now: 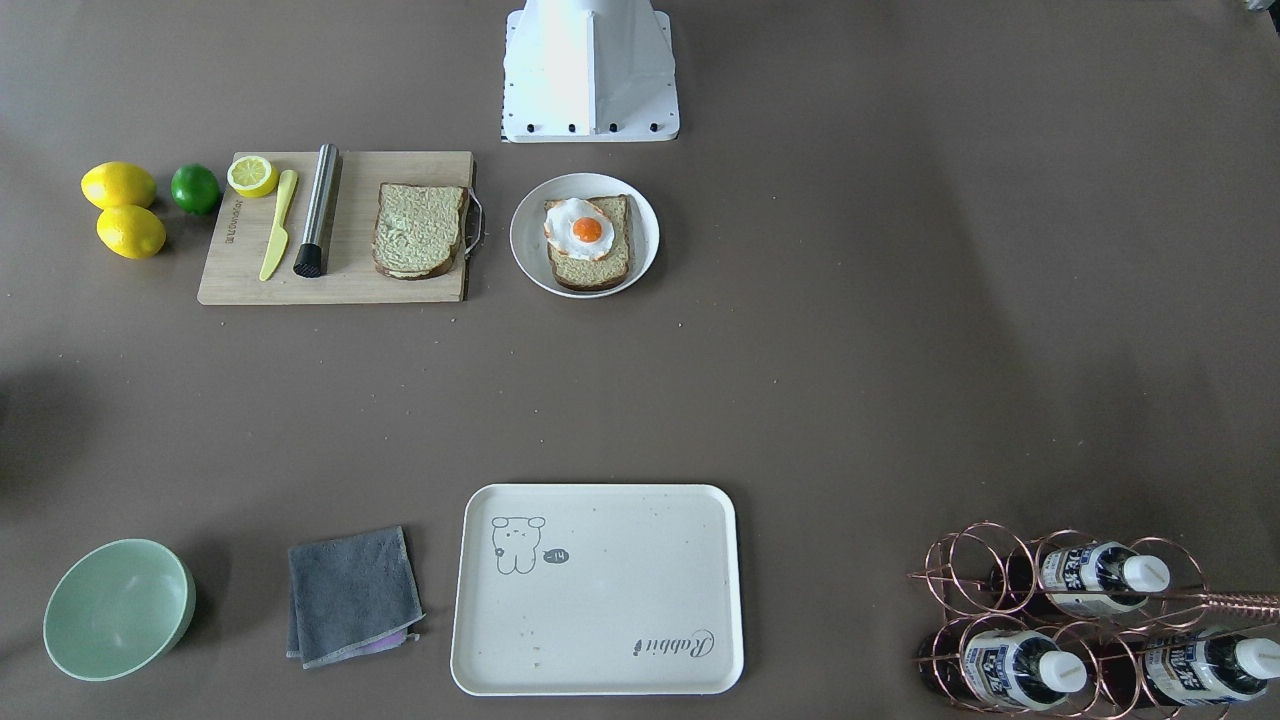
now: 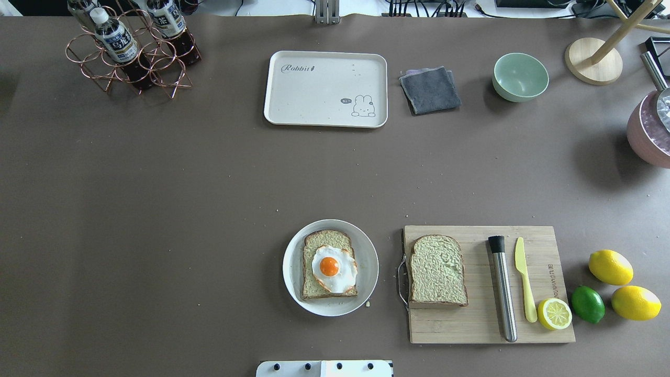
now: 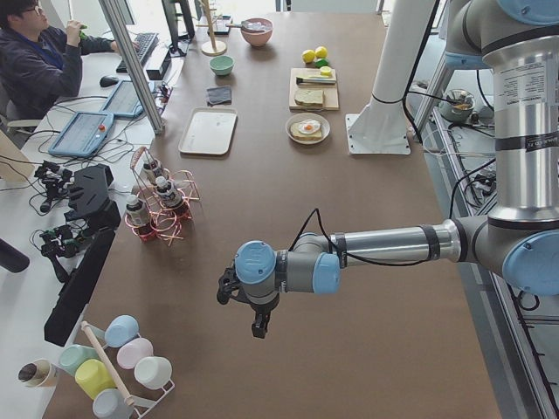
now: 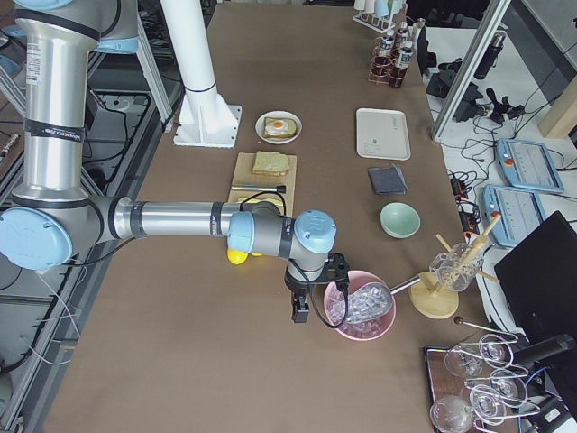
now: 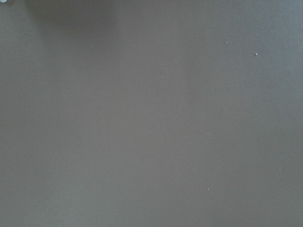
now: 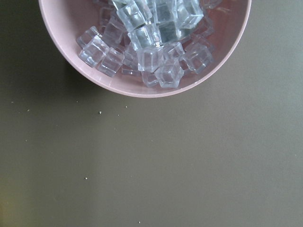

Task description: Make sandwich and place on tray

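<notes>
Egg-topped bread (image 2: 324,239), well apart from right pincer (image 4: 300,314), left pincer (image 3: 259,328)

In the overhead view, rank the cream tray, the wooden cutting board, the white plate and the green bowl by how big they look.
1. wooden cutting board
2. cream tray, though it lies farther from the camera, so this pair is unsure
3. white plate
4. green bowl

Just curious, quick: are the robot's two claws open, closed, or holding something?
Left gripper: cannot tell, seen only from the side.
Right gripper: cannot tell either.
</notes>
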`<state>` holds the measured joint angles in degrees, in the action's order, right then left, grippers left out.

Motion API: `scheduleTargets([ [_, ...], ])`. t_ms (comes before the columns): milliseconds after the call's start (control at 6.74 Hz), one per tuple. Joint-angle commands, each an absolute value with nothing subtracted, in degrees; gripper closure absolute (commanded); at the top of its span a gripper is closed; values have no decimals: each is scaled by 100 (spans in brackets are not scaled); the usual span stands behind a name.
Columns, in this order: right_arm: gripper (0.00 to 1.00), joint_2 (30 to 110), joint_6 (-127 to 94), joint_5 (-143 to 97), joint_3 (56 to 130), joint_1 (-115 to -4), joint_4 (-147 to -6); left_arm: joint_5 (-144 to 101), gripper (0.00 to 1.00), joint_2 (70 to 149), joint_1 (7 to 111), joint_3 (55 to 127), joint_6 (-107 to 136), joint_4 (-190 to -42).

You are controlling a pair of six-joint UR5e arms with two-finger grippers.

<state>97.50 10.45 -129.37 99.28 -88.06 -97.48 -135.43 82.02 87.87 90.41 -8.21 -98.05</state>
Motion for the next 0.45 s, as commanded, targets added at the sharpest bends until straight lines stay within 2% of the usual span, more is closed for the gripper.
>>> scheduleTargets([
  [0, 0, 9747, 1046, -12946, 9940, -8807, -9747, -13814, 2, 8200, 8806, 9131, -791, -9765],
  [297, 0, 9747, 1046, -12946, 9941, -8807, -9747, -13904, 2, 8165, 8824, 9114, -800, -9791],
])
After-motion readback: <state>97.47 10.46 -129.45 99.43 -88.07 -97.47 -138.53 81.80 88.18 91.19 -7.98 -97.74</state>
